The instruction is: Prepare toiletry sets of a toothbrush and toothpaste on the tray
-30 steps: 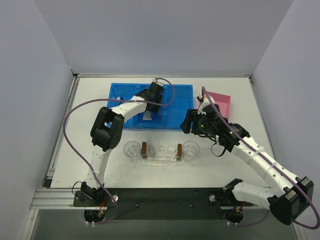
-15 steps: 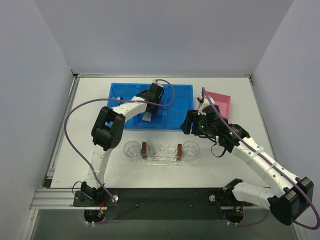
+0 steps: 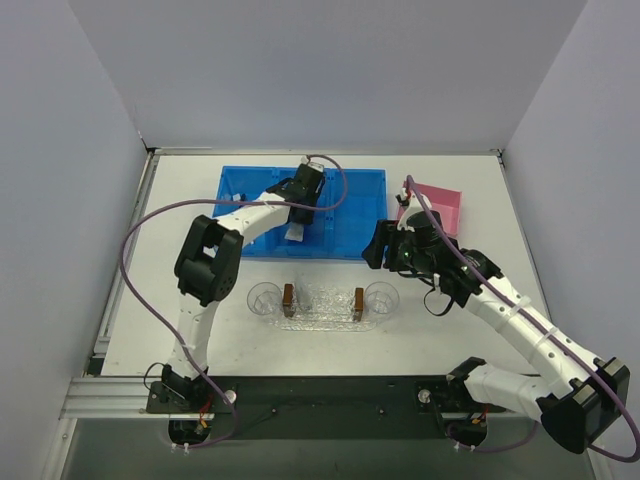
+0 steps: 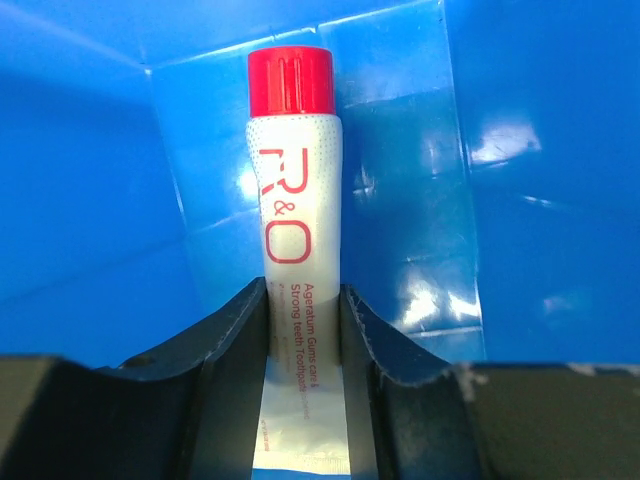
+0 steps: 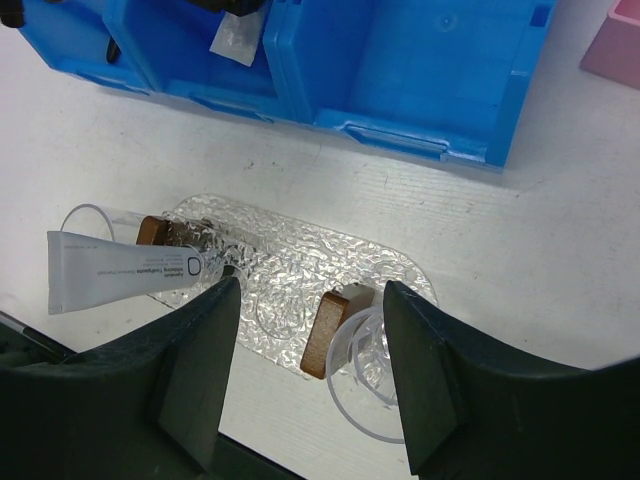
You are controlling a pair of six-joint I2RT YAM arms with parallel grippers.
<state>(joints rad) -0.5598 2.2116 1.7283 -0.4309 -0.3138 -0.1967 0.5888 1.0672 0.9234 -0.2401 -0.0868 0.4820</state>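
My left gripper (image 4: 305, 310) is shut on a white toothpaste tube (image 4: 300, 230) with a red cap and holds it inside the blue bin (image 4: 540, 150). In the top view this gripper (image 3: 300, 205) is over the bin's middle compartment, with the tube's tail (image 3: 296, 232) showing below it. My right gripper (image 5: 310, 290) is open and empty above the clear glittery tray (image 5: 280, 255). In the top view it (image 3: 385, 245) hovers behind the tray's (image 3: 322, 302) right end. A second white tube (image 5: 120, 270) lies at the tray's left end. No toothbrush shows clearly.
Two clear cups (image 3: 264, 297) (image 3: 381, 296) and two brown blocks (image 3: 288, 294) (image 3: 358, 298) sit on the tray. The blue bin (image 3: 350, 215) stands behind it. A pink box (image 3: 440, 205) lies at the back right. The table's dark front edge crosses the right wrist view's lower left edge.
The left arm's elbow has swung a little to the left while its gripper keeps the tube over the bin. The right gripper has hardly moved.
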